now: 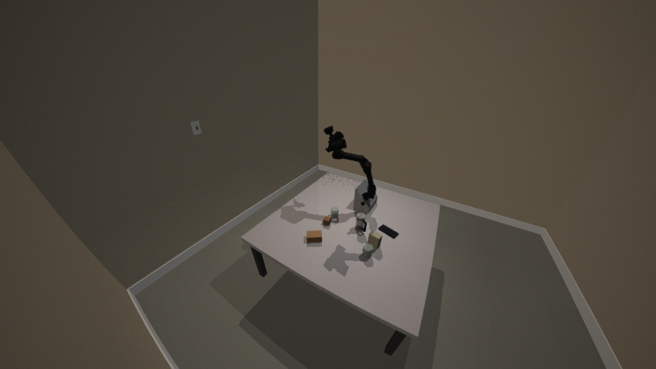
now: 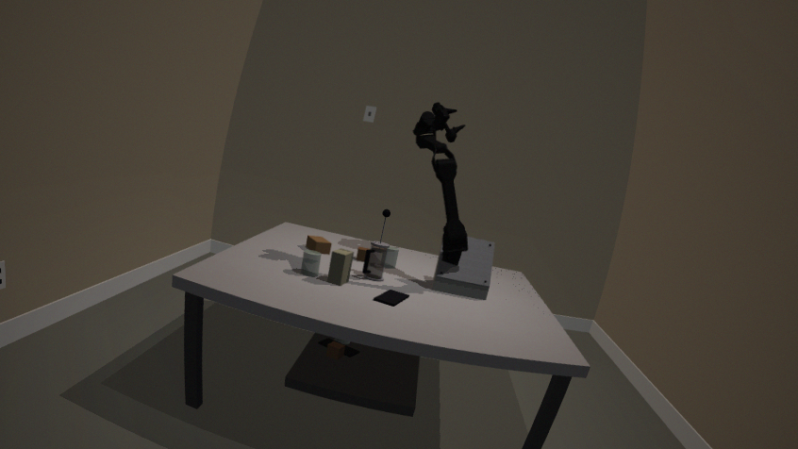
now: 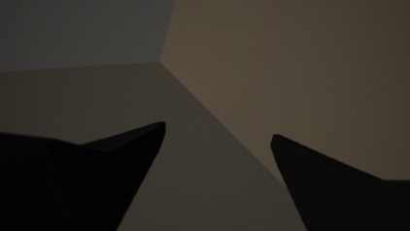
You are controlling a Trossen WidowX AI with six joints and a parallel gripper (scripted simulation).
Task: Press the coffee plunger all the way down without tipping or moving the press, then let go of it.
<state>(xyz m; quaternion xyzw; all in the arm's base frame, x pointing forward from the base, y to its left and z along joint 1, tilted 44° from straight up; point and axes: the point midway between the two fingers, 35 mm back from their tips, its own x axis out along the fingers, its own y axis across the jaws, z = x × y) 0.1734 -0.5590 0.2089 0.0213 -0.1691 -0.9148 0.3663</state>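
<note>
The coffee press stands upright on the table, with a clear body and a dark handle. Its black plunger knob is on a thin rod high above the lid, so the plunger is up. My gripper is open and empty. It is raised far above the table, well above the knob and away from it, and touches nothing. The wrist view shows only walls and a room corner between the two fingers; the press is not in it.
A beige box and a pale cup stand near the press. Another pale cup, a small brown cube, an orange-brown block and a flat black slab are around it.
</note>
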